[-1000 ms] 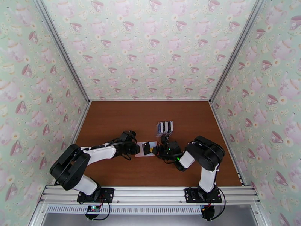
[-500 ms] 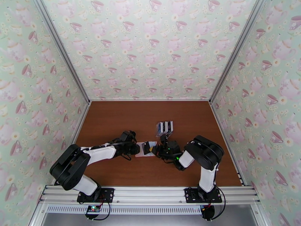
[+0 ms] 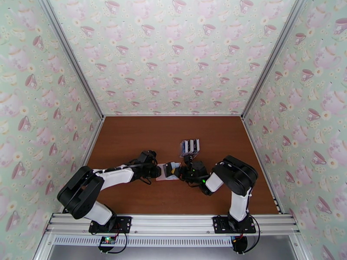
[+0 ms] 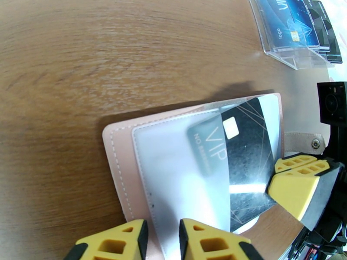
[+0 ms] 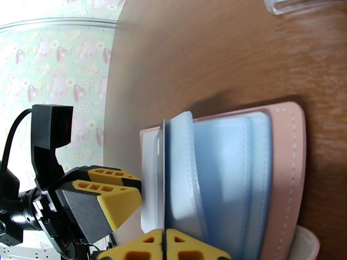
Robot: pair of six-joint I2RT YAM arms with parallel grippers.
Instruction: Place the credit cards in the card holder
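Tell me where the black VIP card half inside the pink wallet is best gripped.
Pinch the black VIP card by its bare end, across its flat faces, coming from the right arm's side. The other end sits under the frosted pocket of the pink wallet; the bare end, toward the snap tab, is uncovered.

The right end effector [image 5: 164, 242] has edged slightly toward the card holder [image 5: 286, 170].

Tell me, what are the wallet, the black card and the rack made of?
The wallet looks like faux leather: matte pink, stitched edges. The card seems glossy plastic, catching glare. The rack is clear hard plastic, perhaps acrylic; cards show through.
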